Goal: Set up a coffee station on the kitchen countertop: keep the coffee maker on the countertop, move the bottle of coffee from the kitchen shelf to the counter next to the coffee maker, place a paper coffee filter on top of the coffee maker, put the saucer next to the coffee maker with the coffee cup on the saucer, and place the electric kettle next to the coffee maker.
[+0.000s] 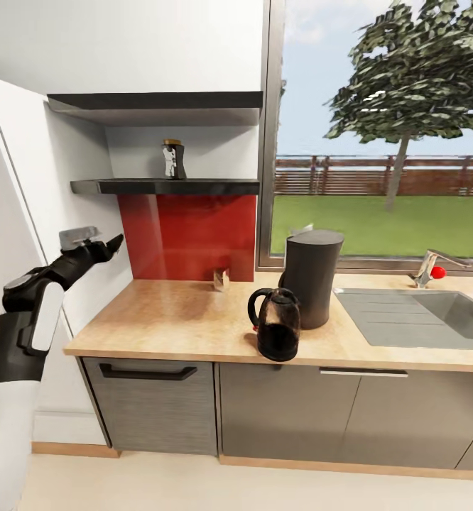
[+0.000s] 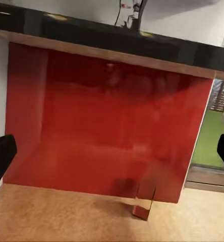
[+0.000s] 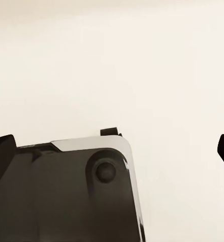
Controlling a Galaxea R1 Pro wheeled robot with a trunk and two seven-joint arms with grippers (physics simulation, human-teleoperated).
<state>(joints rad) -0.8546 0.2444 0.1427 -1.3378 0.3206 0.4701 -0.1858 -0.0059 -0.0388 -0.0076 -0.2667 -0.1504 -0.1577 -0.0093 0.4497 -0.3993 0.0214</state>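
Left gripper (image 1: 114, 244) raised, jaws spread wide, empty. Bottle of coffee (image 1: 173, 159) on shelf (image 1: 165, 186) above and beyond it. Electric kettle (image 1: 276, 323) and coffee maker (image 1: 312, 277) on countertop (image 1: 172, 319), lower, far side. Right gripper (image 3: 112, 151) likewise wide, empty.

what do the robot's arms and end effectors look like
The left arm has glossy black jointed segments with a white panel on the forearm and a white shell lower down. A grey block sits on the wrist above the dark left end effector. In both wrist views the fingertips are plain black; the right end effector looks the same.
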